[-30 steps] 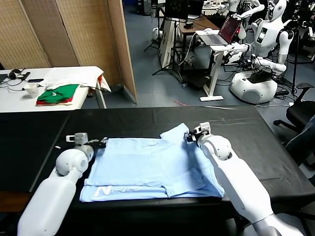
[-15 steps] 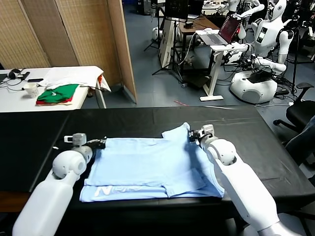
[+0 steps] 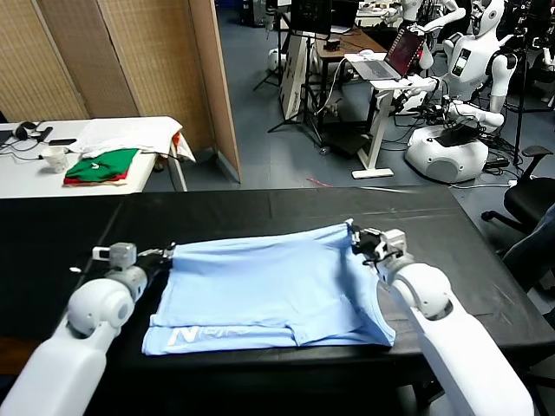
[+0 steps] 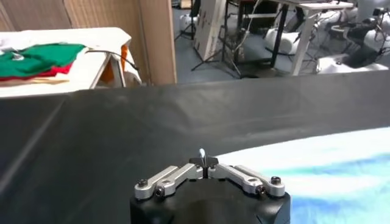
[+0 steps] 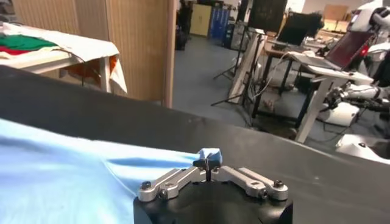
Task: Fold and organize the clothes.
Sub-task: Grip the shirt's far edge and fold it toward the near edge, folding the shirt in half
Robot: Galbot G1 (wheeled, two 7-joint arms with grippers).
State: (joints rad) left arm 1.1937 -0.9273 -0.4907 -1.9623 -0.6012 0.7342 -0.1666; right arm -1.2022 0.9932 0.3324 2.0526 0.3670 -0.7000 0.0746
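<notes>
The clothes, one pale light-blue T-shirt (image 3: 260,290), lie on the black table (image 3: 260,208) with the upper layer drawn flat and faint white lettering (image 3: 195,334) near the front edge. My left gripper (image 3: 165,254) is shut on the shirt's far left corner; in the left wrist view a thin sliver of fabric shows between the closed left gripper (image 4: 202,159), and the shirt (image 4: 317,164) spreads beside it. My right gripper (image 3: 355,236) is shut on the far right corner; in the right wrist view a blue fold sticks up from the closed right gripper (image 5: 208,161).
A white table (image 3: 26,178) at the back left carries folded green and red garments (image 3: 101,165), a white cloth (image 3: 130,134) and a cup (image 3: 55,159). A wooden screen (image 3: 130,61) stands behind. Desks, a laptop and other robots (image 3: 460,87) fill the back right.
Both grippers have moved apart, left one leftward and right one rightward, still shut on the shirt. The bunched fabric at the far right corner has been pulled out flat.
</notes>
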